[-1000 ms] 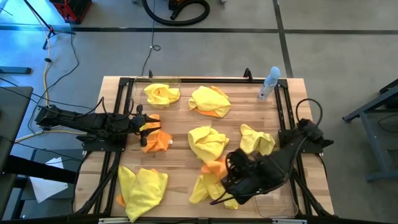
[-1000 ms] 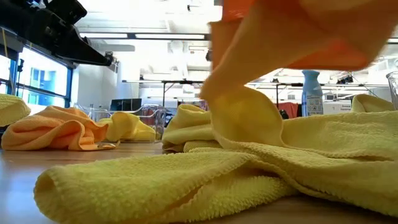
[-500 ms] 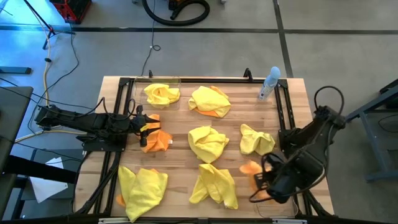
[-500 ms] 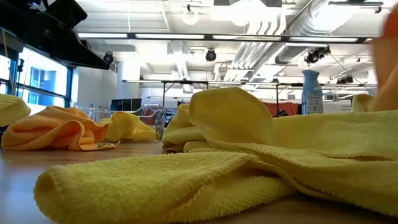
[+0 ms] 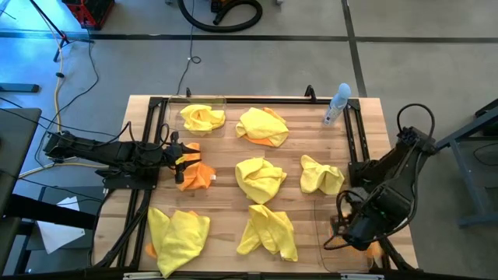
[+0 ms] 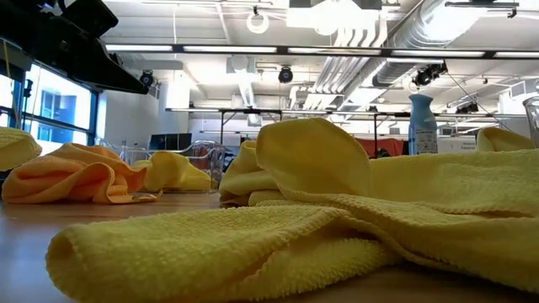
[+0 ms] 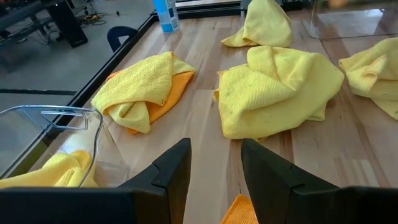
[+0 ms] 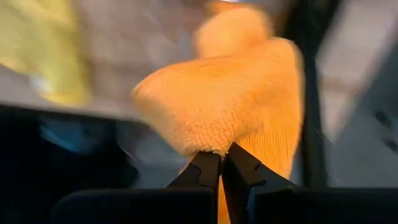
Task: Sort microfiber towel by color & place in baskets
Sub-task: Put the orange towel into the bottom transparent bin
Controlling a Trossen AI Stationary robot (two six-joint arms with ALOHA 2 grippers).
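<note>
A: At the table's near right corner, the right gripper (image 8: 219,163) has its fingers pinched on an orange microfiber towel (image 8: 239,102); from above only a scrap of orange (image 5: 372,248) shows under the arm, beside the clear basket (image 5: 320,227) at that corner.

B: So this is the carry step, with an orange cloth on its way to a bin?

A: I'd judge so. The next move calls for bringing the cloth over that basket's opening and parting the fingers only once it hangs inside the walls.

B: And the left arm?

A: The left gripper (image 7: 214,168) waits at the table's left edge, fingers spread, just above another orange cloth (image 5: 194,174). The other basket (image 5: 222,99), at the far edge, holds a yellow towel (image 5: 202,118). More yellow towels lie loose across the wood.
</note>
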